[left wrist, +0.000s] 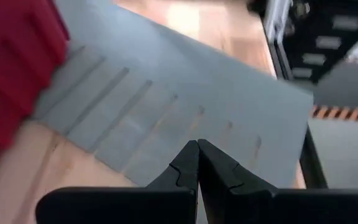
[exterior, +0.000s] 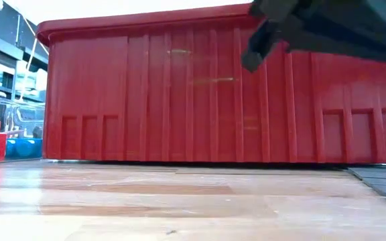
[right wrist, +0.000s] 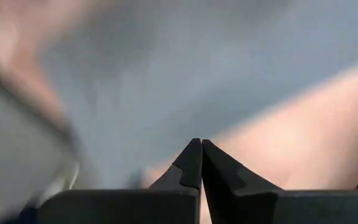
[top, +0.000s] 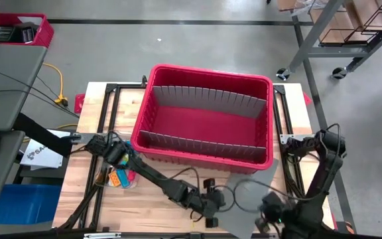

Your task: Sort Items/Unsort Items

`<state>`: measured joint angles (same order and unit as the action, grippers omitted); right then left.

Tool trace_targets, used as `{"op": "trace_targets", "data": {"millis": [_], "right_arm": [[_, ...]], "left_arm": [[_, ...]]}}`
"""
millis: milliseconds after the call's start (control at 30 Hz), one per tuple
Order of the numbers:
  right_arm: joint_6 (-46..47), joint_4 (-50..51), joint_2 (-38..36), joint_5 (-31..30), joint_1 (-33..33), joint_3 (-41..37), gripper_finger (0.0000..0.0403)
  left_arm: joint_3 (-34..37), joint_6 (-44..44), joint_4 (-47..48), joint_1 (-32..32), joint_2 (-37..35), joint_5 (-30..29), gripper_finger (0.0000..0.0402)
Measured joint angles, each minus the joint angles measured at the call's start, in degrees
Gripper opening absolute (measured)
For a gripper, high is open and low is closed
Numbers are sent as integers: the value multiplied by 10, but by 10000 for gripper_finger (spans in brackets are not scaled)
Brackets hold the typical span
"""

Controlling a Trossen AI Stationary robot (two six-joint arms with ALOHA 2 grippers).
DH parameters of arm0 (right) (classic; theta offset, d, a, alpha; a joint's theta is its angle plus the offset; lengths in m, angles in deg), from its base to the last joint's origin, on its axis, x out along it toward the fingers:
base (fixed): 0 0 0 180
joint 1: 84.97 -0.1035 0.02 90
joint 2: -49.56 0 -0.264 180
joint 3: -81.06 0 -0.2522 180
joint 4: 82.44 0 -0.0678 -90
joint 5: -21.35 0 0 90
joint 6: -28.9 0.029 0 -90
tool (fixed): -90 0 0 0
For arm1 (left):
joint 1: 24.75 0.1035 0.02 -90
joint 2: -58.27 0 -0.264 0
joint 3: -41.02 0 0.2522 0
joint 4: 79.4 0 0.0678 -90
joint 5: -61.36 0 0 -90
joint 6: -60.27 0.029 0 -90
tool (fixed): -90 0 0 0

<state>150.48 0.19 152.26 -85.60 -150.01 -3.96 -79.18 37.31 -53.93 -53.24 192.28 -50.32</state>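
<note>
Wooden table [top: 178, 206] holds an empty red bin [top: 204, 116]; items [top: 121, 177] wait unsorted beside it; left gripper [left wrist: 197, 163] and right gripper [right wrist: 196, 160] both pinched together, holding a grey divider sheet; next, probably set it into the bin.

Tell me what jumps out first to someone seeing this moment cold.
The large red bin dominates, sitting at the middle of the wooden table with grey dividers and no items in the compartments that show. A small cluster of colourful blocks lies on the wood off its left front corner, under the left arm. Both arms are tucked low along the front edge, left pincer and right pincer shut and holding up a loose grey divider sheet.
</note>
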Motion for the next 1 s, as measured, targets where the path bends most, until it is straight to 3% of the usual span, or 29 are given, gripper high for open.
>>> {"op": "trace_targets", "data": {"millis": [100,233,400,600,1000], "right_arm": [[-6,114,0,-75,40,33,0],[-16,171,0,-137,80,54,0],[-16,156,-2,-145,97,54,0],[-11,166,-2,-169,121,54,0],[-69,208,-2,-242,240,46,0]], "left_arm": [[-1,-2,-20,7,-1,34,0],[-1,-21,-48,-2,15,31,0],[-1,-85,-106,-6,55,9,0],[0,-124,-109,-9,97,6,0],[-4,-143,-135,-26,122,57,0]]}}
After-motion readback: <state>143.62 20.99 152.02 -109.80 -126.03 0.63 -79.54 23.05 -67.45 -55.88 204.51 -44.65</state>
